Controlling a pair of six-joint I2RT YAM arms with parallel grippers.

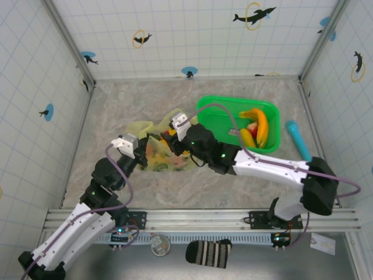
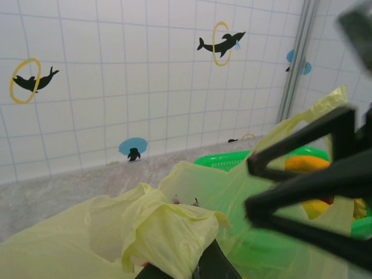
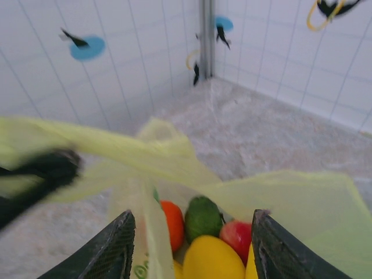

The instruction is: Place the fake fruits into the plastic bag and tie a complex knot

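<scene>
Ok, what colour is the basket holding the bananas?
Plain bright green, no print. The basket shows best in the top external view.

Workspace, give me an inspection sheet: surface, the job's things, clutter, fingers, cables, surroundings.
Surface: marbled table; nothing spilled that I can see.
Job's things: bag open on the table with fruits inside; bananas and a red fruit in the basket.
Clutter: cyan cylinder beside the basket; striped sock by the rail.
Fingers: left fingers shut on the bag's bunched edge; right fingers open over the bagged fruits.
Cables: purple cables run along both arms; no snag seen.
Surroundings: tiled walls with dolphin stickers.
</scene>
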